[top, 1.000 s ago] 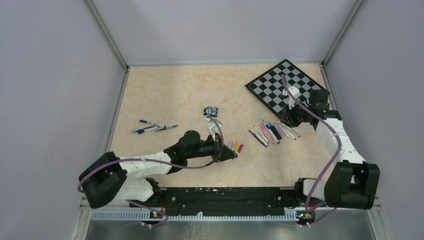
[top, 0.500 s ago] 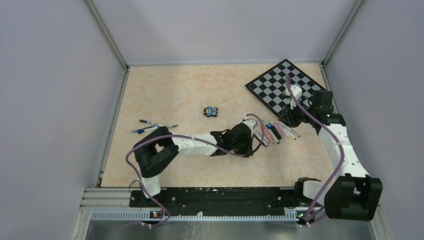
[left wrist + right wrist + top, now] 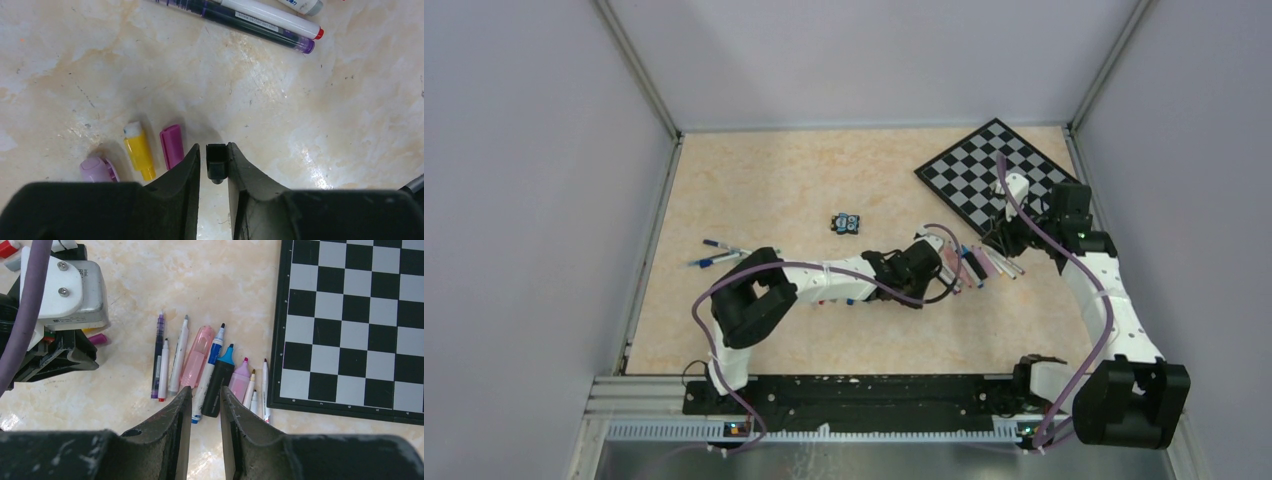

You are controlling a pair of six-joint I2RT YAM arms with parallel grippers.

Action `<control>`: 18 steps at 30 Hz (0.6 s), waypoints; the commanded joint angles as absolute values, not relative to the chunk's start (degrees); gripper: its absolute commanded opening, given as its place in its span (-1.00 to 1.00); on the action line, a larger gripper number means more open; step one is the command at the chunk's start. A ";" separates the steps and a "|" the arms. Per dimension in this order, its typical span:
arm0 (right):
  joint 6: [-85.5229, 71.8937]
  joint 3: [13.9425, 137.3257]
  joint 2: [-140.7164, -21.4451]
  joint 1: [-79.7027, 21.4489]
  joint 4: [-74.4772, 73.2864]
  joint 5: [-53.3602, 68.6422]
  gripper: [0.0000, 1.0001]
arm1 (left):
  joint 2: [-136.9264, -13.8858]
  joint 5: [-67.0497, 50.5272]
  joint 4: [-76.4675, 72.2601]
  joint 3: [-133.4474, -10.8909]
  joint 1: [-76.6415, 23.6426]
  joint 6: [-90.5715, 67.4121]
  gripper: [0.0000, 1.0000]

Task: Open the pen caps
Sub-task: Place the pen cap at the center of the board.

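In the left wrist view my left gripper [image 3: 213, 148] hangs just above the table, jaws slightly apart. A small black pen cap [image 3: 216, 162] rests against the right finger, with a gap to the left finger. A magenta cap [image 3: 171, 145], a yellow cap [image 3: 138, 152] and a lilac cap [image 3: 96, 169] lie just to its left. My right gripper [image 3: 206, 390] is open and empty, hovering over a row of uncapped pens [image 3: 197, 355] beside the chessboard [image 3: 350, 315]. From above, the left gripper [image 3: 911, 292] is left of that pen row [image 3: 974, 262] and the right gripper [image 3: 1007, 238] is over its far end.
A small black-blue toy block [image 3: 847, 222] sits mid-table. Three thin pens [image 3: 729, 254] lie at the left. The chessboard [image 3: 999, 170] fills the back right corner. The left arm [image 3: 824, 275] stretches across the table's middle over more small caps [image 3: 849, 300].
The left arm has swung right and stretched toward the pen row. Its jaws have parted a little, leaving a gap beside the black cap. The right arm has barely shifted.
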State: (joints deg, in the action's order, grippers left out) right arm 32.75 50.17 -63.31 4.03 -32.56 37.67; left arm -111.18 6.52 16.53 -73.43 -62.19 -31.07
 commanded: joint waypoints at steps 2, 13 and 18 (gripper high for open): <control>32.41 50.10 -61.72 4.31 -31.00 38.93 -0.48 | -109.24 6.78 17.89 -75.34 -62.33 -29.61 -0.35; 32.34 50.01 -61.54 4.26 -31.01 39.11 -0.47 | -99.07 7.68 14.02 -69.71 -62.26 -27.81 -0.22; 32.41 50.01 -61.38 4.26 -31.02 39.11 -0.47 | -95.50 6.82 12.19 -67.10 -62.26 -26.02 -0.15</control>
State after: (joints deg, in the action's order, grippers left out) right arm 32.75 50.13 -63.00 4.03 -32.51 37.69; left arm -99.50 6.94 15.68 -69.01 -62.19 -28.21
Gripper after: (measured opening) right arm 0.262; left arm 0.415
